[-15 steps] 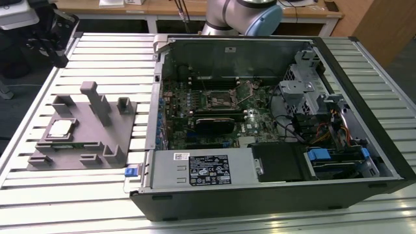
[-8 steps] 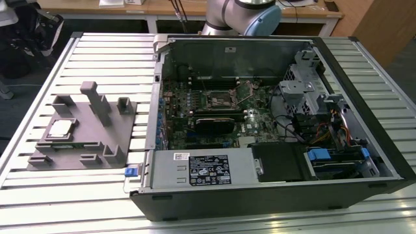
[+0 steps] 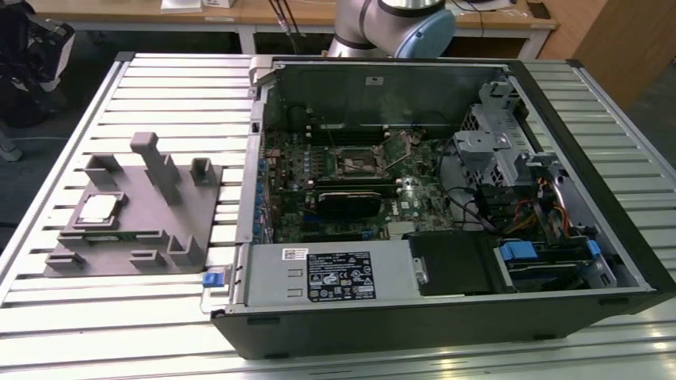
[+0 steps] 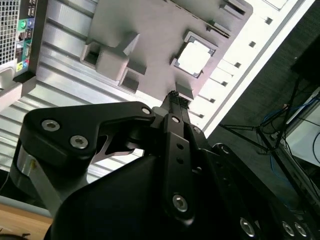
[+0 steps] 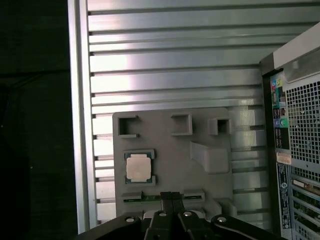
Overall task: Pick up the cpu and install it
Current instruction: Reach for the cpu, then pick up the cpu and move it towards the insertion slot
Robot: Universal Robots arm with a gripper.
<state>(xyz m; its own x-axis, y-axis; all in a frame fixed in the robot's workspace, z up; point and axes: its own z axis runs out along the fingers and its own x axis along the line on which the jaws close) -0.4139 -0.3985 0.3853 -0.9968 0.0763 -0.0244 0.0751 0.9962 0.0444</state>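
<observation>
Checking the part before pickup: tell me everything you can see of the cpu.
The cpu is a small flat square chip with a pale silver-white metal top and a darker border. It lies flat, top up, in a square recess of the grey fixture on the slatted table. The pincer hangs apart from it.

Counting up now: one chip [image 3: 97,208], just the one; one grey fixture [image 3: 132,235]; one open computer case [image 3: 423,334]; one motherboard [image 3: 306,170] inside; one power supply box [image 3: 264,277]; one slatted metal table [image 3: 158,79]; one robot arm [image 3: 396,24]; one gripper [image 5: 172,195] with two fingers [image 5: 166,198]
</observation>
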